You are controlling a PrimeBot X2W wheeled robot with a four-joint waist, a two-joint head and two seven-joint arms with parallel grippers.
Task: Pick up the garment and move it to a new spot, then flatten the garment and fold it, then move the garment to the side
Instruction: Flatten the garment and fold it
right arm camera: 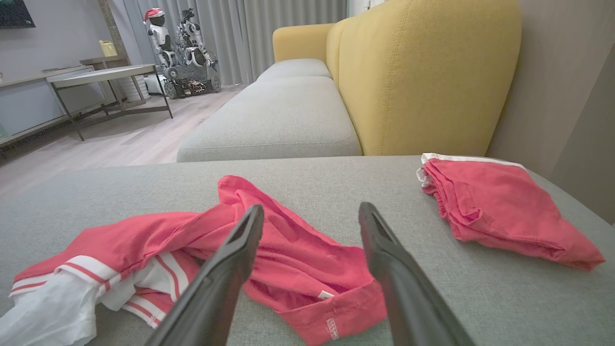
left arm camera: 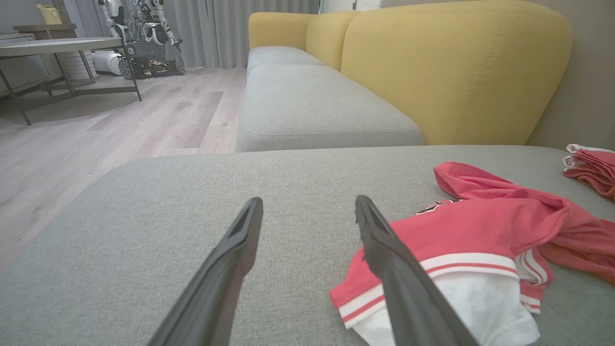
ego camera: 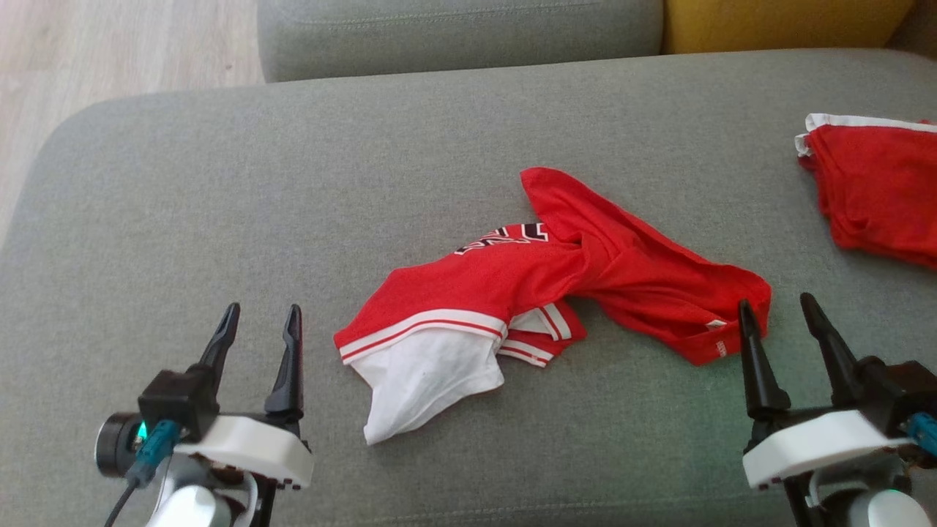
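Red with white trim, heaped in the middle of the grey cushion (ego camera: 293, 183): garment (ego camera: 512, 278), twisted mid-length, white part turned out toward the left gripper (ego camera: 263, 311), hem end just beside the right gripper (ego camera: 776, 301). Both pairs of fingers spread wide, gripping nothing; left well clear of the cloth, right with its inner finger at the hem's edge.

Probably time to flatten, judging by the heap. Take the hem corner on the right side with a shallow pinch, one layer only if possible. Bring the left over to the striped band (ego camera: 424, 326) and pinch there, not the loose white cloth below it. Pull apart slowly and evenly to undo the twist, then lay down flat. Keep low over the cushion so as not to drag the whole bundle. Stay away from the folded red pile (ego camera: 878, 190) at far right.

Writing: black-and-white block letters (ego camera: 505, 240) on the chest, half buried in a fold, not readable. Small white tab (right arm camera: 326, 294) and a printed mark on the hem, too tiny to read.
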